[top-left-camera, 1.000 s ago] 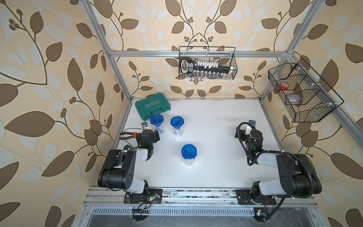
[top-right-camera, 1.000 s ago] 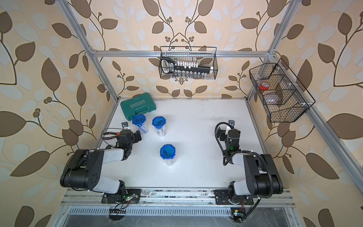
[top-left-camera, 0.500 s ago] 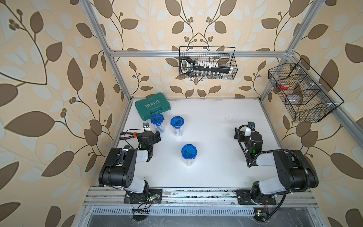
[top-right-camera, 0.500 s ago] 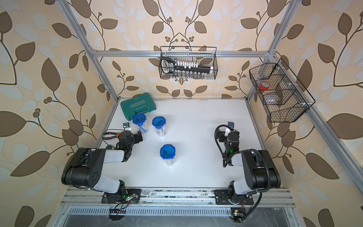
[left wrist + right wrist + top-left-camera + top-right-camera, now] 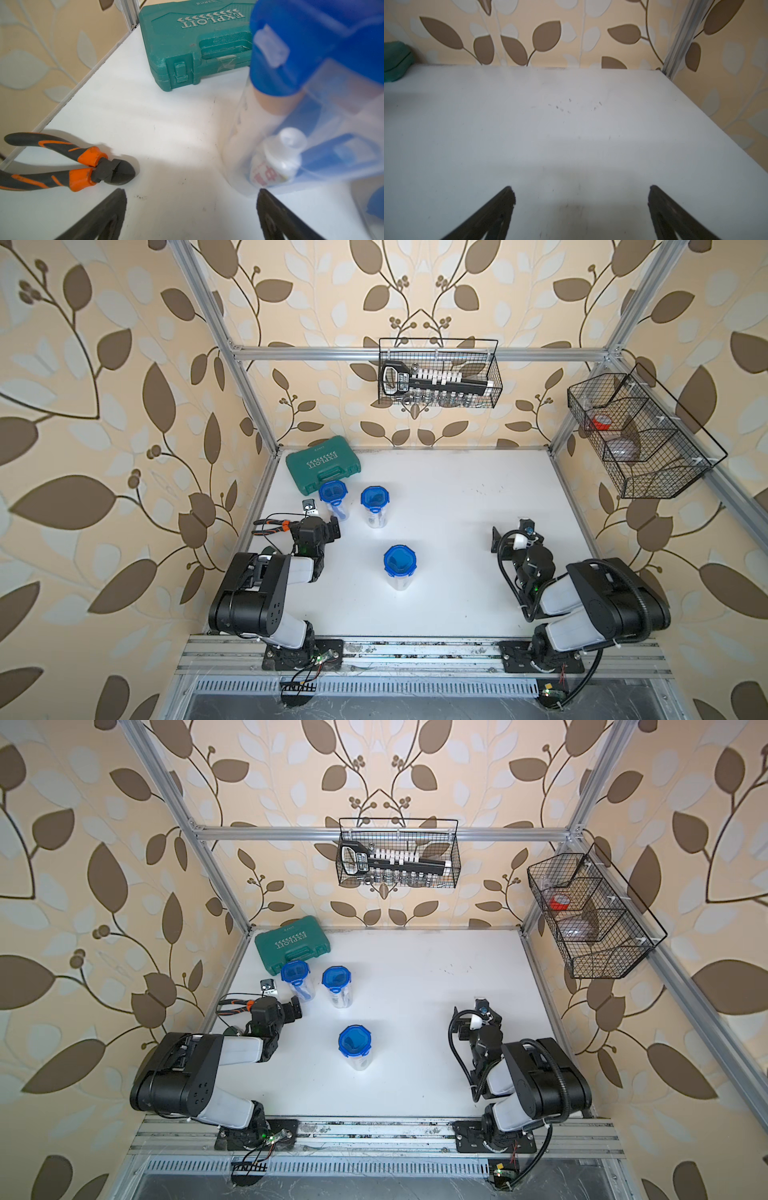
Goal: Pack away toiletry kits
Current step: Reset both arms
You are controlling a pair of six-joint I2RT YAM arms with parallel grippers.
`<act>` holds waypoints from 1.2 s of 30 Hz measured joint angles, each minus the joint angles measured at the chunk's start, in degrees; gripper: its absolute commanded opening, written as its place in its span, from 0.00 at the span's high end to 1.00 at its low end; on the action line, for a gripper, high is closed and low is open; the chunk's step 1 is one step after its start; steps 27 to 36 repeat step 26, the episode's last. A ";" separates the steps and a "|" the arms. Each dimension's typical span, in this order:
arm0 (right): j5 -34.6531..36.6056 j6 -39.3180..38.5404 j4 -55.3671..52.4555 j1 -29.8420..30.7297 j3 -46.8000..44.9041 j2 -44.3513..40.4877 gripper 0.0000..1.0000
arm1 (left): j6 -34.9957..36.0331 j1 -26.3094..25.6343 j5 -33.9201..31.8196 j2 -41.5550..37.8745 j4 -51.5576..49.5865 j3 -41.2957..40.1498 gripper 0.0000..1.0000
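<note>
Three clear jars with blue lids stand on the white table in both top views: one (image 5: 332,494) by the green case, one (image 5: 375,501) beside it, and one (image 5: 399,563) alone near the middle. My left gripper (image 5: 322,517) rests low and open just in front of the first jar. In the left wrist view that jar (image 5: 268,124) stands past one fingertip, with a small white bottle (image 5: 276,162) and blue items inside; the left gripper (image 5: 191,197) holds nothing. My right gripper (image 5: 512,531) sits open at the right side over bare table, also empty in the right wrist view (image 5: 580,193).
A green tool case (image 5: 322,464) lies at the back left corner. Orange-and-black pliers (image 5: 270,526) lie by the left edge, next to my left wrist. Wire baskets hang on the back wall (image 5: 438,377) and on the right wall (image 5: 640,435). Metal frame posts border the table.
The right arm has folded slightly closer to its base. The left arm has barely moved. Both grippers stay open and the jars stand where they were.
</note>
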 measured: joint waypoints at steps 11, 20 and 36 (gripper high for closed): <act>4.15 -0.04 -7.91 -0.24 8.09 -2.73 0.00 | 0.02 0.00 0.00 0.00 0.07 0.00 0.01; -0.22 1.31 -14.34 -5.20 11.17 -2.73 0.00 | 0.02 0.00 0.00 0.00 0.07 0.00 0.01; -2.08 1.73 -16.35 -5.27 11.80 -2.67 0.00 | 0.02 0.00 0.00 0.00 0.07 0.00 0.01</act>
